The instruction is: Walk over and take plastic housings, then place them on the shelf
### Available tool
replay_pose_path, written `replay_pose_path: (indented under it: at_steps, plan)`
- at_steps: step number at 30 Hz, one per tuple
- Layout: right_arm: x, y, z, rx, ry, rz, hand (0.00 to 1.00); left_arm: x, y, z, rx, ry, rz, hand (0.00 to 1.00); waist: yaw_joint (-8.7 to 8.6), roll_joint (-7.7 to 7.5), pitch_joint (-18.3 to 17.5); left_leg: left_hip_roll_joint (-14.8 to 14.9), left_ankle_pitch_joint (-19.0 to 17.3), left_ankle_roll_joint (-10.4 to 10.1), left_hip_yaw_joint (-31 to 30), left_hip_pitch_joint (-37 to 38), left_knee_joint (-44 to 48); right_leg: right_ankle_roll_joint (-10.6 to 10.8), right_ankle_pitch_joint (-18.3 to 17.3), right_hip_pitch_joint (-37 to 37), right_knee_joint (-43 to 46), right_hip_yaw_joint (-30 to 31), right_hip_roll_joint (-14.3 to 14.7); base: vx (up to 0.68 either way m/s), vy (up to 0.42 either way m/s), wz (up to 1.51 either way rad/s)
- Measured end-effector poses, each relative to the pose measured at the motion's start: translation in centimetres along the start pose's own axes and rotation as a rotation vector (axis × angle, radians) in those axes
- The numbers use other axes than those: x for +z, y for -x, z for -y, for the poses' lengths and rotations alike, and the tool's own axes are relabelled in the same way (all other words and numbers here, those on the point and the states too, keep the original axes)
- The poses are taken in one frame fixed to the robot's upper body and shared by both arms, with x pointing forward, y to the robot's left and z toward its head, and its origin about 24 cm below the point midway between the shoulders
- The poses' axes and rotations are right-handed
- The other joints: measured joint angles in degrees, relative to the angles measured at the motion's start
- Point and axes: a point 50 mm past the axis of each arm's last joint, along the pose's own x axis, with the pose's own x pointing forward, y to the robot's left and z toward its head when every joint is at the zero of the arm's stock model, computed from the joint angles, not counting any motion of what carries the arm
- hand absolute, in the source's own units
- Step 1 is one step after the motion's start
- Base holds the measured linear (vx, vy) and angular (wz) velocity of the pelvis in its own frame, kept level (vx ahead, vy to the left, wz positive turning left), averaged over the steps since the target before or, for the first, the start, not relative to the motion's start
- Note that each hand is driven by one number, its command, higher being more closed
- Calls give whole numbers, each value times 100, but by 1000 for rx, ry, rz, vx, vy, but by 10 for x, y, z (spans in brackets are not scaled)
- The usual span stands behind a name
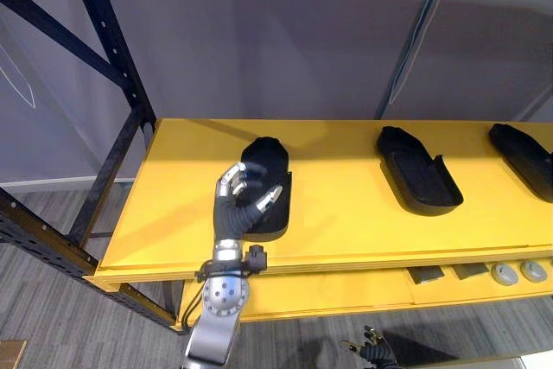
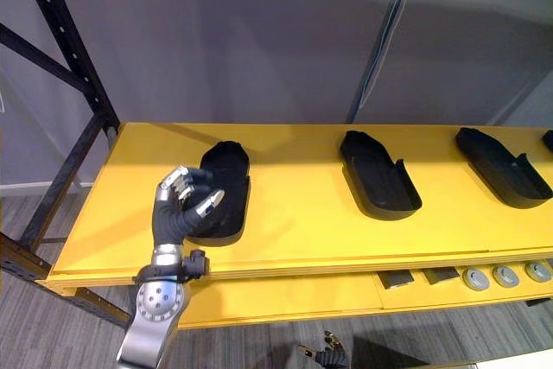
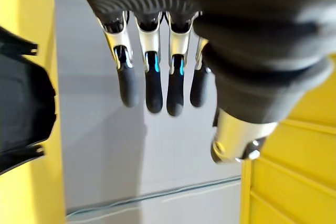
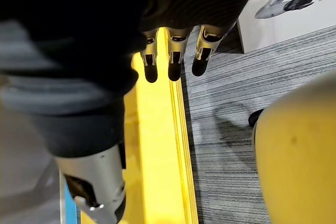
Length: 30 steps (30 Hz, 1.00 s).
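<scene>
Left hand [image 1: 238, 207] just beside leftmost plastic housing [image 1: 264, 155] on shelf [image 1: 346, 213]

A plain grey wall [image 1: 302, 32] closes the far side of the scene, with a thin grey bar [image 1: 421, 28] slanting across it right of the middle and a pale baseboard [image 1: 52, 183] along its foot at the left. Grey striped carpet [image 1: 52, 317] covers the floor on the near left (a brown cardboard corner [image 1: 10, 353] shows at the very edge). Low at the near right, two small dark blocks [image 1: 425, 275] lie just left of a row of grey round discs [image 1: 505, 274].
</scene>
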Motion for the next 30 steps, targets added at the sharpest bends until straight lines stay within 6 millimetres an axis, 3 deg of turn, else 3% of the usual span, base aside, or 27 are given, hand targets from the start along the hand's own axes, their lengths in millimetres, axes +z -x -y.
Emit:
replay_pose_path:
  at_steps: [6, 22, 30]
  plan:
    - [-3, 2, 0, -2, 13, -1, 0, -12, 18, 8, -91, -22, -72, 100, 204, -13, -8, 38, -112, 0, -46, -96, 215, 4, 2, 33, -3, -39, -7, -3, 16, 3]
    - [-4, 5, -5, 7, 33, 11, 0, -73, 43, 15, -198, -183, -336, 100, 215, -71, -89, 94, -192, -23, -78, -289, 425, 27, 17, -51, 25, -135, -3, -13, 9, 1]
    - [-6, 5, -4, 6, 35, 4, 0, -89, 30, 19, -226, -240, -367, 100, 199, -43, -212, 91, -23, -79, 23, -248, 132, 52, 85, -160, -67, -113, 15, 5, 3, -5]
